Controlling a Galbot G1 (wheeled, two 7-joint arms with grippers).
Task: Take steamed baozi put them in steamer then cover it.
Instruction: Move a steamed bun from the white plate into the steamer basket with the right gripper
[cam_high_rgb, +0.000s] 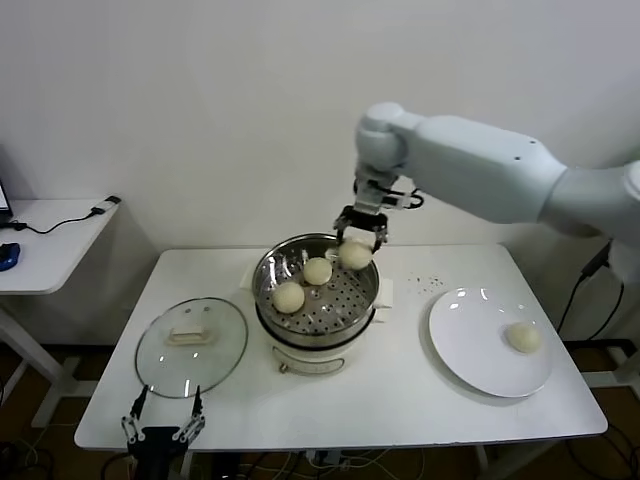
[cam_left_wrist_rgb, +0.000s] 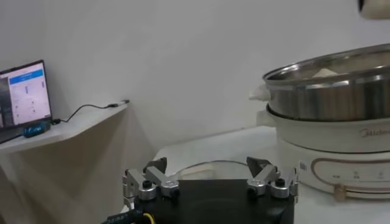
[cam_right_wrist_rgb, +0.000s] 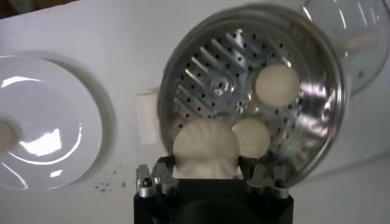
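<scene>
- A bun (cam_high_rgb: 355, 255) was gripped in the right end effector (cam_high_rgb: 360, 238) above the steamer's (cam_high_rgb: 316, 318) far rim.
- Two buns (cam_high_rgb: 317, 271) were seen on its tray, one (cam_high_rgb: 522, 337) on the plate (cam_high_rgb: 470, 350).
- The left end effector (cam_high_rgb: 162, 428), apparently spread wide, was parked by the desk's (cam_high_rgb: 420, 400) near edge.

Right arm extends across from the right, wrist bent downward; right gripper (cam_high_rgb: 358, 240) points down, fingers clamped on a baozi (cam_high_rgb: 355, 254). Left gripper (cam_high_rgb: 163, 428) sits low at the near edge, fingers spread apart, holding nothing.

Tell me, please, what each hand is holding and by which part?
The right hand grips a bun by its sides, above the steamer. The left hand holds nothing.
</scene>
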